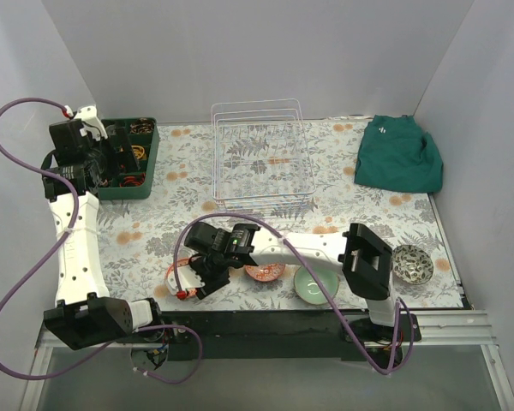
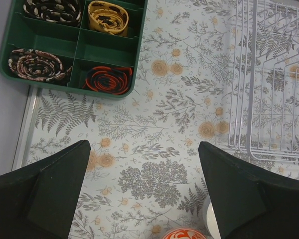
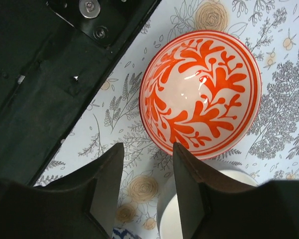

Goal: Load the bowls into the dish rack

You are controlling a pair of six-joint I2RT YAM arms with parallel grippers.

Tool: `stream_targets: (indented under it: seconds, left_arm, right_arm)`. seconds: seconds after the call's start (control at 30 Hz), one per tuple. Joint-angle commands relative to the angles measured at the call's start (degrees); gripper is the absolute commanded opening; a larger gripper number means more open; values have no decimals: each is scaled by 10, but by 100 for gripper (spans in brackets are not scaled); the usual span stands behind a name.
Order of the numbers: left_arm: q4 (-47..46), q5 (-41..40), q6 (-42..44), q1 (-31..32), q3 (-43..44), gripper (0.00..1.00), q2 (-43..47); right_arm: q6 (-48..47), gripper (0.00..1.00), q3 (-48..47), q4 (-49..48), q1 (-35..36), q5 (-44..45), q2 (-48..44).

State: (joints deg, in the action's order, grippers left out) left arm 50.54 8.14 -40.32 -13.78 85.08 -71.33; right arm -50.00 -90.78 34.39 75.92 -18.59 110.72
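Left hand (image 2: 142, 147) wide open, gripping nothing, above the table (image 2: 159, 129) between green compartment tray (image 2: 104, 50) and dish rack (image 2: 269, 114). Right hand (image 3: 147, 147) partly open, nothing gripped, just beside the orange-red patterned bowl (image 3: 202, 94), white bowl (image 3: 167, 209) partly hidden behind it. Mint green bowl (image 1: 315, 282) and black-white bowl (image 1: 411, 263) near the table's front edge, well apart from the rack.

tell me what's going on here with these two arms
The right arm hangs over the orange-red bowl at the table's near edge, jaws open and holding nothing. The left arm hangs by the green tray, jaws wide open. The wire rack is empty; the red-white bowl, mint bowl and black-white bowl sit on the table.
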Motion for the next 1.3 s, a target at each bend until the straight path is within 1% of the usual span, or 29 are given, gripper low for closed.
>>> stream_targets:
  seconds: [0.0,0.27,0.4,0.47,0.5,0.57,0.6,0.67,0.7,0.83,0.87,0.93,0.97,1.0,1.07,1.1,1.13,1.2,1.27]
  left_arm:
    - [6,-10,2,-2,23,91,5]
    - [24,-19,9,-2,20,92,29]
    - [30,-20,13,-2,18,92,37]
    - [33,-19,15,-2,18,92,40]
    - [34,-19,17,-2,20,92,41]
    - [39,-16,20,-2,27,91,41]
    - [39,-16,20,-2,30,91,41]
    - [41,-14,23,-1,40,92,40]
    - [44,-12,24,0,45,91,40]
    - [50,-14,25,2,84,91,29]
    - [49,-14,23,2,105,91,27]
    - [41,-19,19,2,126,91,21]
    - [36,-21,13,2,138,91,19]
    - [30,-26,9,2,159,90,17]
    - [12,-30,-3,2,184,91,7]
    - [9,-28,-11,2,209,91,4]
    - [-3,-20,-15,2,220,91,1]
    - [-25,-7,-27,2,230,90,-2]
    - [-69,20,-33,2,223,90,0]
  right_arm:
    - [-29,50,-35,-19,13,-4,26]
    - [-36,48,-33,-48,38,20,54]
    - [-34,43,-33,-71,45,34,68]
    - [-25,38,-33,-81,49,48,71]
    - [-22,29,-33,-86,51,55,72]
    - [-17,18,-33,-99,56,75,72]
    - [-17,10,-33,-101,58,80,73]
    - [-17,3,-34,-104,65,96,71]
    - [-18,1,-36,-104,68,101,68]
    - [-11,1,-78,-72,75,123,61]
    - [-6,1,-112,-49,76,127,62]
    - [9,1,-147,-31,75,144,64]
    - [16,1,-186,-16,73,148,64]
    - [23,1,-206,-11,71,152,64]
    - [53,1,-249,2,60,160,66]
    - [66,1,-290,12,54,161,67]
    - [82,1,-305,15,47,162,65]
    - [145,1,-339,16,14,157,55]
    - [196,1,-348,15,-24,138,43]
